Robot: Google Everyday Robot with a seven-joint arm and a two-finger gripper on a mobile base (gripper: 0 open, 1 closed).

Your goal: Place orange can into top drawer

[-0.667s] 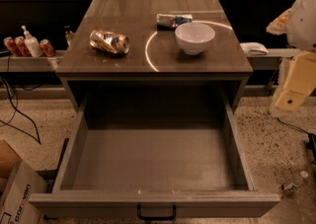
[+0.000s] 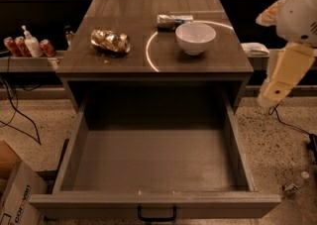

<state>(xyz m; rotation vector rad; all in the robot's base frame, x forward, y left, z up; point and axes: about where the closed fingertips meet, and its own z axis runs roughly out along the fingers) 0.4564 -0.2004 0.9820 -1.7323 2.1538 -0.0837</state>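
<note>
The orange can [image 2: 110, 40], a crumpled shiny gold-orange can, lies on its side on the left part of the cabinet top [image 2: 124, 16]. The top drawer [image 2: 153, 204] is pulled wide open below it, and its inside holds nothing. A small black handle [image 2: 156, 215] shows at the bottom edge of its front panel. The white and cream arm [image 2: 287, 65] shows, at the right edge of the view and to the right of the cabinet. My gripper itself is in view too.
A white bowl [image 2: 195, 37] stands on the right part of the top, with a silver-and-blue can [image 2: 173, 21] lying behind it. Small red cans [image 2: 20, 46] and a pump bottle [image 2: 31, 44] sit on a shelf at left. A cardboard box [image 2: 15, 196] stands at bottom left.
The arm at the right edge has shifted slightly to the left. The can, the bowl and the drawer have not moved.
</note>
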